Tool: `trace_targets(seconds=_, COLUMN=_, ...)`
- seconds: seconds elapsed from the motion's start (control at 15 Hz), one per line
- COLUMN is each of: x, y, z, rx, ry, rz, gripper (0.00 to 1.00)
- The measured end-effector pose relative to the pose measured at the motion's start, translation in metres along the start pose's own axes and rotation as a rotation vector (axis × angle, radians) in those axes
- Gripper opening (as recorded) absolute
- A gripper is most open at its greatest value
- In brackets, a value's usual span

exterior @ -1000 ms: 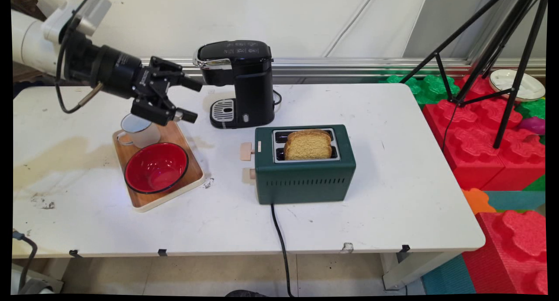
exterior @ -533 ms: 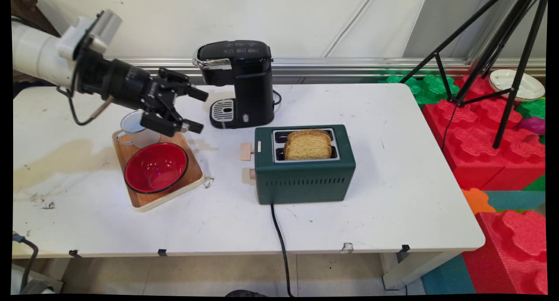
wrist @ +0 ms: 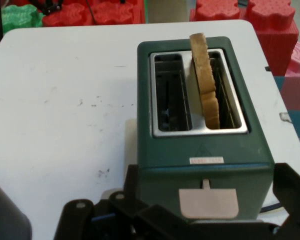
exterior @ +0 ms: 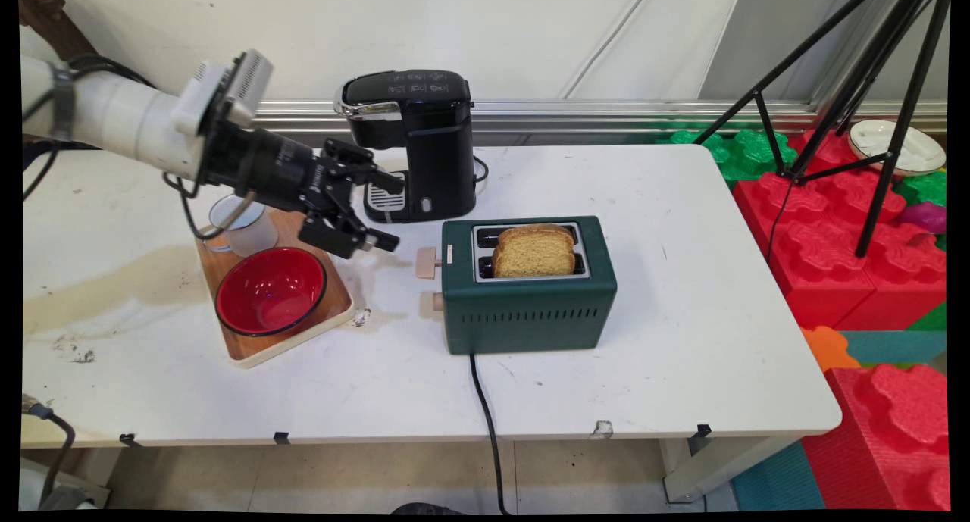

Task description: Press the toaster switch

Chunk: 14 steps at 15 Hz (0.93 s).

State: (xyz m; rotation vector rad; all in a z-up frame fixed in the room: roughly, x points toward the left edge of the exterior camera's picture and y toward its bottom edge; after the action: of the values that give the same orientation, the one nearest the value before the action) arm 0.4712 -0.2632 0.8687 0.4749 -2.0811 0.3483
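White desk [exterior: 682, 204]: carries all items. 
Green toaster [exterior: 529, 295]: mid-desk, long axis across desk left-right, lever end toward tool; beige lever [exterior: 427, 262] up. 
Black coffee machine [exterior: 413, 143]: behind, near wall. 
Wooden tray [exterior: 333, 298]: holds red bowl [exterior: 270, 289], white mug [exterior: 241, 225]. 
Bread slice [wrist: 206, 80]: upright in one slot, other slot vacant. 
Tool [exterior: 390, 211]: spread wide, grasping nothing, hovering between tray and toaster, aimed at lever end.
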Motion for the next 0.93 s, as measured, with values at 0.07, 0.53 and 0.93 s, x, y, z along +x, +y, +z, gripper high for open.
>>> trace_targets(seconds=0.07, x=0.001, y=0.000, z=0.004, rx=0.000, ry=-0.002, rz=0.001, gripper=1.00)
trace_targets(seconds=0.53, x=-0.004, y=0.001, z=0.023, rx=-0.008, ry=-0.030, rz=0.016, gripper=0.00)
trace_targets(seconds=0.93, x=-0.010, y=0.005, z=0.032, rx=-0.031, ry=-0.056, rz=0.023, gripper=0.00)
